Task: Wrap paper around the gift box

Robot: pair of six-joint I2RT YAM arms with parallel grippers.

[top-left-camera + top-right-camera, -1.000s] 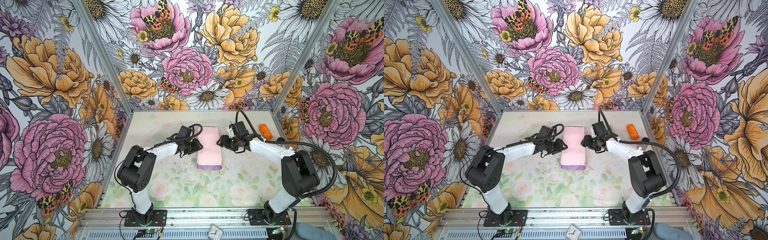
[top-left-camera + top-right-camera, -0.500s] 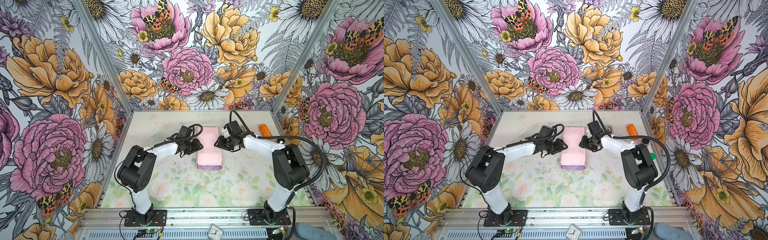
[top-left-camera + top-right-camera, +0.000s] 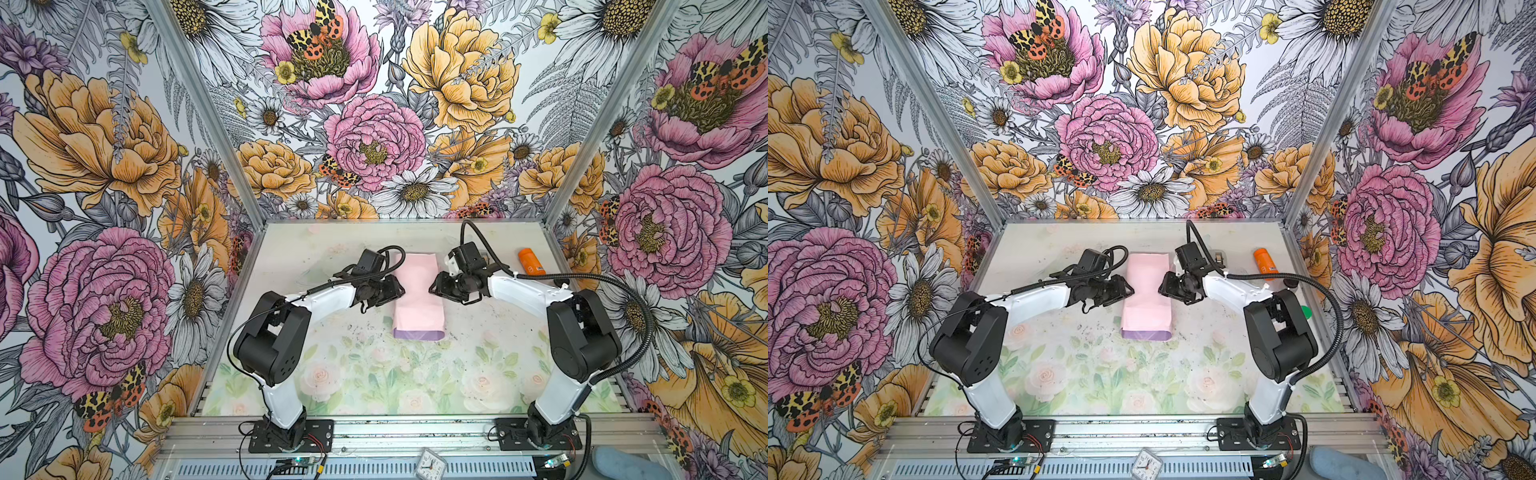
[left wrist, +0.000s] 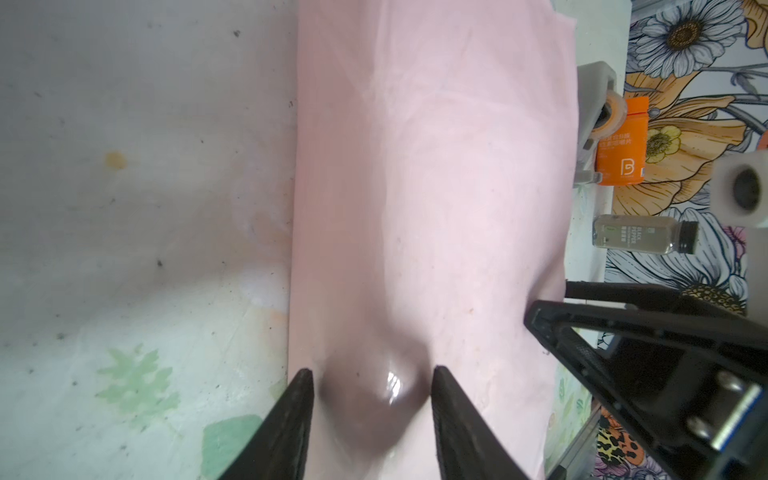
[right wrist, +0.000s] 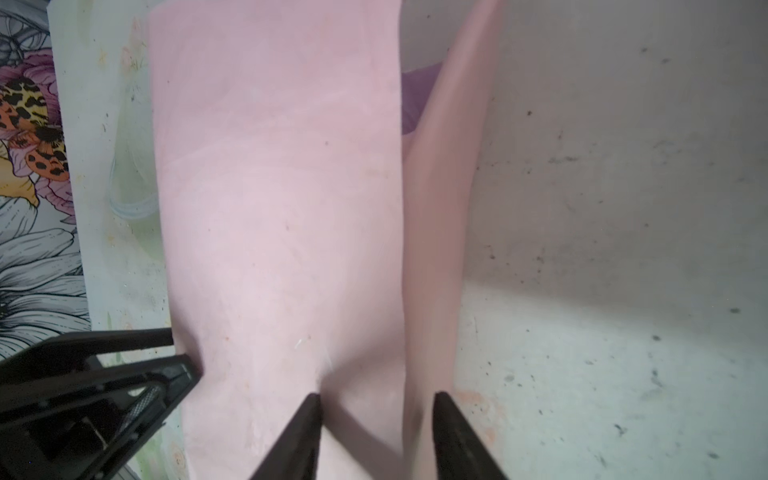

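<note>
The paper (image 3: 417,299) (image 3: 1147,297) lies folded into a long pink bundle mid-table, with a lilac strip (image 3: 417,333) at its near end. The gift box is hidden; the paper covers it. My left gripper (image 3: 401,291) (image 3: 1131,289) is at the bundle's left edge. In the left wrist view its jaws (image 4: 370,374) stand apart around a shaded bulge of paper (image 4: 415,187). My right gripper (image 3: 432,286) (image 3: 1160,286) is at the right edge. In the right wrist view its jaws (image 5: 377,399) stand apart, straddling the overlapping paper (image 5: 282,208) edge.
An orange bottle (image 3: 531,261) (image 3: 1265,259) (image 4: 621,141) lies at the back right, near a grey tape dispenser (image 4: 596,104) and a clear bottle with a black cap (image 4: 640,234). A small clock (image 3: 431,471) sits on the front rail.
The right arm's elbow has swung a little to the left while its gripper stayed at the paper's right edge. The left arm and the paper have not moved.
</note>
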